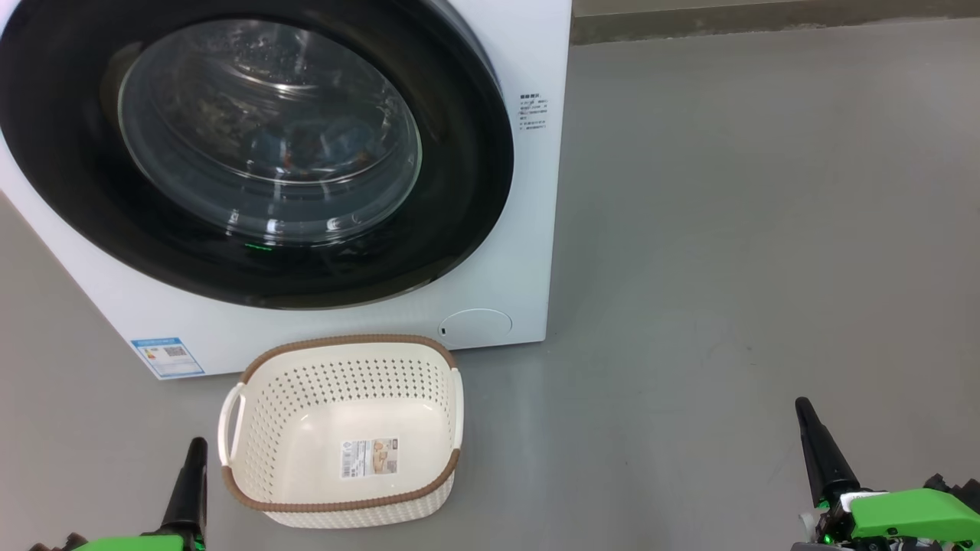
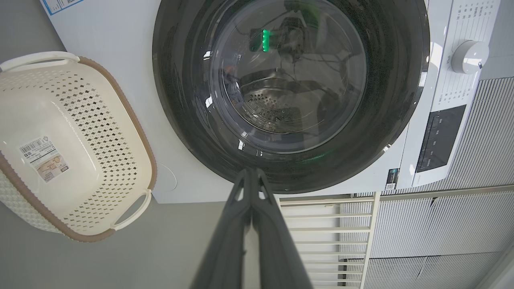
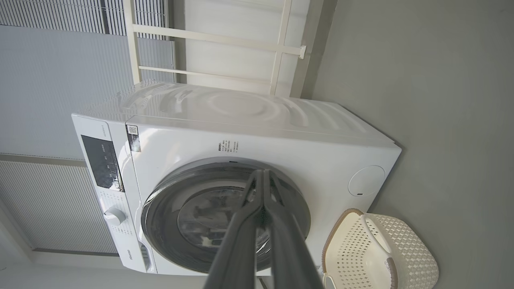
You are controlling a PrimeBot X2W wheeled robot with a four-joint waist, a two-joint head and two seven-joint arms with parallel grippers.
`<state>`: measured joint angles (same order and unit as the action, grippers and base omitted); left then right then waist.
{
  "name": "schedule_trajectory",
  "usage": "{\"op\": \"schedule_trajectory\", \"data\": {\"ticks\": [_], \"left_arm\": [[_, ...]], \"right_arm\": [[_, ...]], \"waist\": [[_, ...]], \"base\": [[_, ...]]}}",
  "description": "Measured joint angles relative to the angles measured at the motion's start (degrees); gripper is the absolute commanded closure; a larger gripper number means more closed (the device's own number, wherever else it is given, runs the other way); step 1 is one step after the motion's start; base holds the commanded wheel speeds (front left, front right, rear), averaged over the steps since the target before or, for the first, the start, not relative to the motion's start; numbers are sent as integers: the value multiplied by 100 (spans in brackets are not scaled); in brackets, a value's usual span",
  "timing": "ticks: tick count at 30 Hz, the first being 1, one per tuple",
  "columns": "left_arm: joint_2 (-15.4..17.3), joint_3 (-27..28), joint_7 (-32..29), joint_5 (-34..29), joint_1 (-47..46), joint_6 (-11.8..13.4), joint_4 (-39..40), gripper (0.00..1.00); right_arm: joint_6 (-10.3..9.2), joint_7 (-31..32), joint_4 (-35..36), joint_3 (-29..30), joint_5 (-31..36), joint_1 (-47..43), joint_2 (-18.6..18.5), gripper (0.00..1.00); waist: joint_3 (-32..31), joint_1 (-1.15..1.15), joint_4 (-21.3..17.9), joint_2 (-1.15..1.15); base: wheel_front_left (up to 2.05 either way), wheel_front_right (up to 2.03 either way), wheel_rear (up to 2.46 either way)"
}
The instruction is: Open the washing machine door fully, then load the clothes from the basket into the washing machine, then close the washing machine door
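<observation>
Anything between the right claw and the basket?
Nothing. In the head view only bare grey floor separates the right claw from the basket.

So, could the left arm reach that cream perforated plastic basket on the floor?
Probably yes: the cream perforated plastic basket sits near the shut left end effector, with nothing between them.

Laundry room: washing machine point(image 1: 530, 252), basket point(image 1: 337, 383)

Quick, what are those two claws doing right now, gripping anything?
Left gripper: closed, holding nothing.
Right gripper: closed, holding nothing.
</observation>
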<state>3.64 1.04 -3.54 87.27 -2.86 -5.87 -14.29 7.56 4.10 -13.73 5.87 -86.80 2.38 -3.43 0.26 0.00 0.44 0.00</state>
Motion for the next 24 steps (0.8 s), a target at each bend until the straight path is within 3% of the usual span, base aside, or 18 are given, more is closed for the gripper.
{"op": "schedule_trajectory", "data": {"ticks": [10,24], "left_arm": [[-24,171,-141,583,-45,-101,-69,100],[-51,209,-143,586,-98,-101,-77,100]], "right_arm": [[0,69,-155,16,-630,61,-14,100],[-1,87,-167,34,-641,129,-13,100]], "waist": [[-8,0,-44,0],[-8,0,-44,0]], "base": [[0,0,0],[0,0,0]]}}
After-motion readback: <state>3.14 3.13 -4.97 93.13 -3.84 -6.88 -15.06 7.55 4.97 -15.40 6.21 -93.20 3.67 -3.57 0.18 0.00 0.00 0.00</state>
